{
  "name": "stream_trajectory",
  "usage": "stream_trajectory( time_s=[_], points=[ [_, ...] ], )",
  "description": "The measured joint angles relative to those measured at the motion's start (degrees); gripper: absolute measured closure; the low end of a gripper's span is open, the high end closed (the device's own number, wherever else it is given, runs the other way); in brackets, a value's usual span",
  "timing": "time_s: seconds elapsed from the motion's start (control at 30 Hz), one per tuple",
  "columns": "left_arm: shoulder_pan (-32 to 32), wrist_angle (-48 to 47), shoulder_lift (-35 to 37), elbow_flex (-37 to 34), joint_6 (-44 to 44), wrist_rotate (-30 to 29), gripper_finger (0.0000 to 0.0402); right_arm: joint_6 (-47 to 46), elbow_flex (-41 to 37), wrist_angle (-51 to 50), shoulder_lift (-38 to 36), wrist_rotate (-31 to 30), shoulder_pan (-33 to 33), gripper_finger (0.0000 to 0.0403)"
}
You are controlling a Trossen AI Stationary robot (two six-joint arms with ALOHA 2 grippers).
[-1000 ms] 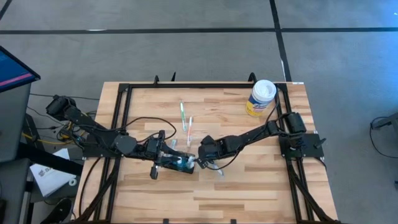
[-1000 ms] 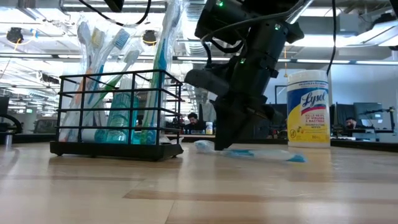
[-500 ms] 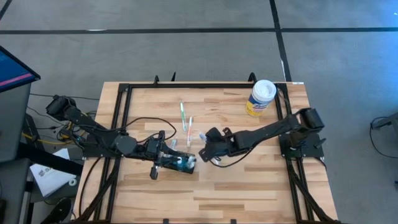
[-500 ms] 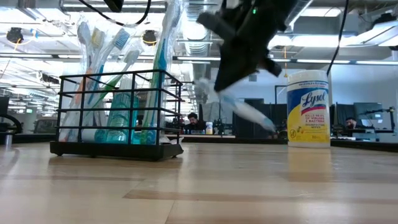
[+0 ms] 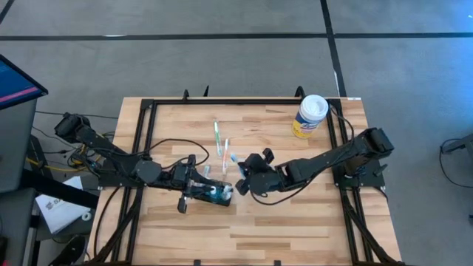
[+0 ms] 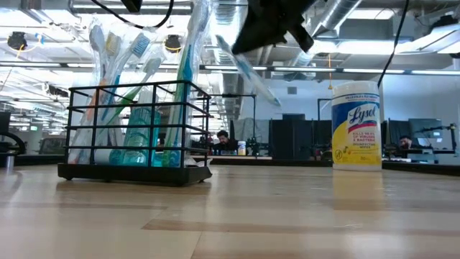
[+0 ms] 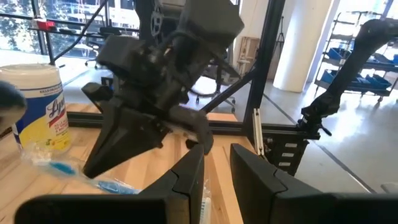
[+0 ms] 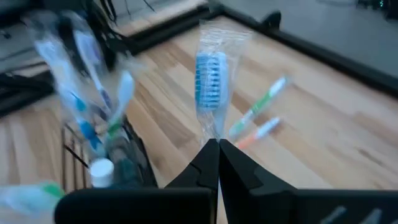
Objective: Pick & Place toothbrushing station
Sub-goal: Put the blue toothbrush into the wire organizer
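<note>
The toothbrushing station [image 5: 216, 194] is a black wire holder [image 6: 136, 129] with several wrapped toothbrushes standing in it. It rests on the table at centre left, and its base shows flat on the wood in the low view. My left gripper [image 5: 201, 190] is level well above it, closed to a narrow gap [image 7: 216, 158]. My right gripper [image 5: 242, 177] hangs above the table just right of the station. It is shut on a clear-wrapped toothbrush with blue bristles [image 8: 208, 68]. My left gripper hangs over the station without touching it, coming level from the table's left. My right gripper pinches the wrapped toothbrush between its two fingers just below the head [image 8: 211, 134]. The head sticks out beyond the fingertips. The toothbrush [image 6: 248, 72] is lifted clear of the table and slants.
A green toothbrush [image 5: 216, 135] and an orange-and-white one [image 5: 225, 151] lie on the table beyond the station. A yellow-and-white wipes canister [image 5: 310, 116] stands at the far right corner. A black frame rail [image 5: 244, 101] runs along the table's edges.
My right gripper has risen from the table and turned at the wrist, staying shut. The wrapped toothbrush, which lay flat on the wood a second ago, is now lifted clear and slanted, well above the table beside the station's top.
</note>
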State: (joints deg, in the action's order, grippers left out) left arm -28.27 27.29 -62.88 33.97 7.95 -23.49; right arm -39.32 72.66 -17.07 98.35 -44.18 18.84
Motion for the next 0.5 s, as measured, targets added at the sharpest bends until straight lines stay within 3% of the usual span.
stream_trajectory(
  time_s=[0.23,0.5],
  points=[
    [-1.28,-0.42,1.59,-0.02,-0.16,0.00,0.0327,7.78,0.00,6.50,0.00,-5.20,0.65,0.0403],
    [-4.31,-0.34,4.00,-0.02,-2.09,0.00,0.0327,19.40,0.00,18.37,0.07,-5.40,1.81,0.0403]
  ],
)
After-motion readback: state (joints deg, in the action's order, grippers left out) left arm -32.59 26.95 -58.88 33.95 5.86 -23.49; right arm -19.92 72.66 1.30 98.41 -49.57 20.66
